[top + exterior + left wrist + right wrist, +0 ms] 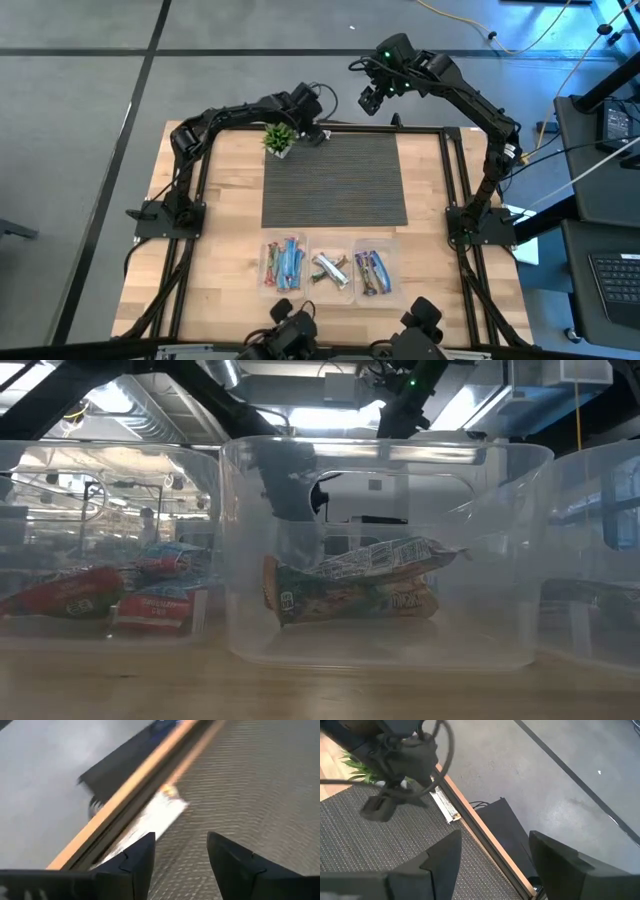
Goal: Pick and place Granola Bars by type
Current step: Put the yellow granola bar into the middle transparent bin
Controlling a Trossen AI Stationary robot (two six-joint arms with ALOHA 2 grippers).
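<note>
At the mat's twelve-o'clock edge, my left claw [180, 865] hangs open and empty; the last silver-white bar [155, 817] lies ahead toward eleven o'clock, lengthwise along the surface rim [145, 780]; my right claw [492, 865] waits farther off, open.

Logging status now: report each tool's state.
Left tool: open, empty, by a silver-white bar at the mat's edge.
Right tool: open, empty, raised beyond the table's far edge.

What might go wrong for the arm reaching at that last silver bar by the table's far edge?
The silver bar lies right against the table's far edge, so the open left gripper might nudge it off onto the floor. The potted plant stands close beside that gripper and might get knocked over.
</note>
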